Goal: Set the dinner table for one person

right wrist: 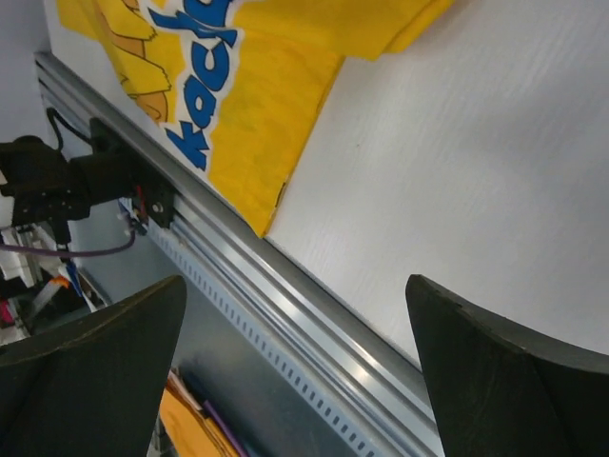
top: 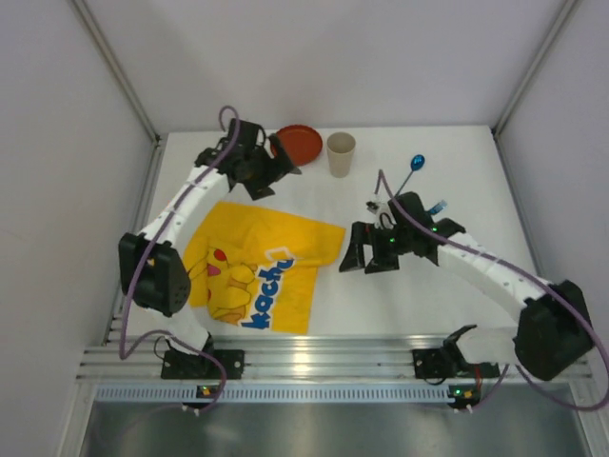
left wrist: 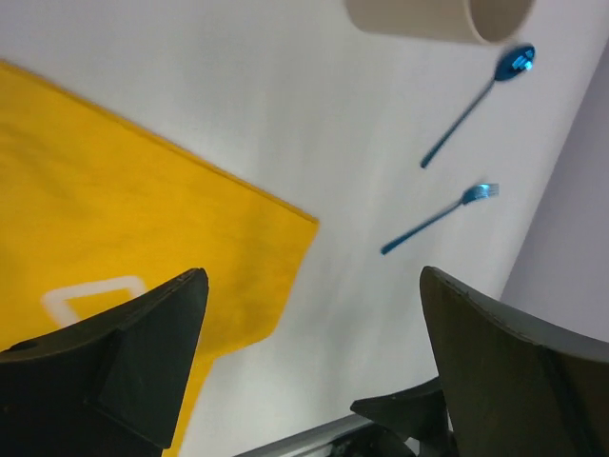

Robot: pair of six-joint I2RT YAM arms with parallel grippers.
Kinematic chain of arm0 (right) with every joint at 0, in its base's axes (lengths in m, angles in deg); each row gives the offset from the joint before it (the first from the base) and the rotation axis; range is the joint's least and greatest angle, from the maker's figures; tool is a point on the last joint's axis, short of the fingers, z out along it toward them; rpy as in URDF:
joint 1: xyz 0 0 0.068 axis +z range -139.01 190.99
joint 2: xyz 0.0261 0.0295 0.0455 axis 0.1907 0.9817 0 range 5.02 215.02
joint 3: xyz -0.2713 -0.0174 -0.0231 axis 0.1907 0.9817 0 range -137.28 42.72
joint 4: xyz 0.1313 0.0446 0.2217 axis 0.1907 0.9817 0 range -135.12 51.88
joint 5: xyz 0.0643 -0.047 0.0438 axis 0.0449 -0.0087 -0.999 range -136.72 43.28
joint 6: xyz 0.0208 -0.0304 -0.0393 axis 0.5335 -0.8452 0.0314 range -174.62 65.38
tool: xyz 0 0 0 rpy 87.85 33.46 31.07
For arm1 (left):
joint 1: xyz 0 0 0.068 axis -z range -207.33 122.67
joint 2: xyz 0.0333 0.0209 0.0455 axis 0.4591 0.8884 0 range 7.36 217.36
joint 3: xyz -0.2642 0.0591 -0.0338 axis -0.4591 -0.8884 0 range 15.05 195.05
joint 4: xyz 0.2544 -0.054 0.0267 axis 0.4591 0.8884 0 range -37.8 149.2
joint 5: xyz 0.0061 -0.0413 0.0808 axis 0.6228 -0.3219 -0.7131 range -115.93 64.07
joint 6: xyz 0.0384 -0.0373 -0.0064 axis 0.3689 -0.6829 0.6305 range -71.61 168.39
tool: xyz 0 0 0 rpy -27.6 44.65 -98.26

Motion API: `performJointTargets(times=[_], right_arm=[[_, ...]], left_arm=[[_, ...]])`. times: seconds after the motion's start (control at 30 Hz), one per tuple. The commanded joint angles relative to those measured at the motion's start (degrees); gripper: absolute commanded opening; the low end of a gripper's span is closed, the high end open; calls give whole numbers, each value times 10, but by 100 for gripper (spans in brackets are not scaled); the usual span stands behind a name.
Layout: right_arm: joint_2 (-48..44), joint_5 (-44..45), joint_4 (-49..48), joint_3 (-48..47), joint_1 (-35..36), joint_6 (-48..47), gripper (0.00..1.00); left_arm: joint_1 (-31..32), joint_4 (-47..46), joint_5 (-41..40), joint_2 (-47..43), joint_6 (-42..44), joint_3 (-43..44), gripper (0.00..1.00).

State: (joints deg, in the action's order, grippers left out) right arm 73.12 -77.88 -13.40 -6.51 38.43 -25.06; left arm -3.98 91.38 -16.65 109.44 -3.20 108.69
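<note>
Left gripper (top: 283,160) spread wide, empty, upper left; I lose red plate (top: 301,143) edge behind it. Right gripper (right wrist: 295,281) same, centre-right, hides most of fork (top: 437,205). Dinner table (top: 428,295) fills frame middle.

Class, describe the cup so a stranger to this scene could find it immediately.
Look along the far edge of the white table, beyond the yellow cloth mat. Right of the red plate stands the cup: plain beige, upright, taller than the flat plate.
</note>
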Motion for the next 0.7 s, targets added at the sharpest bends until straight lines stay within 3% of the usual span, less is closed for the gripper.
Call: performJointTargets(times=[0.0, 0.17, 0.3, 0.67], right_arm=[[112, 24, -66, -20, 66, 24, 100], [251, 24, -64, -108, 131, 16, 98], [328, 15, -76, -148, 147, 18, 98], [458, 28, -95, -267, 208, 55, 88]], left_arm=[[-80, 81, -48, -95, 66, -88, 98], [-170, 72, -35, -178, 99, -196, 98], [-196, 67, -27, -229, 112, -251, 97], [-224, 94, -22, -261, 141, -268, 96]])
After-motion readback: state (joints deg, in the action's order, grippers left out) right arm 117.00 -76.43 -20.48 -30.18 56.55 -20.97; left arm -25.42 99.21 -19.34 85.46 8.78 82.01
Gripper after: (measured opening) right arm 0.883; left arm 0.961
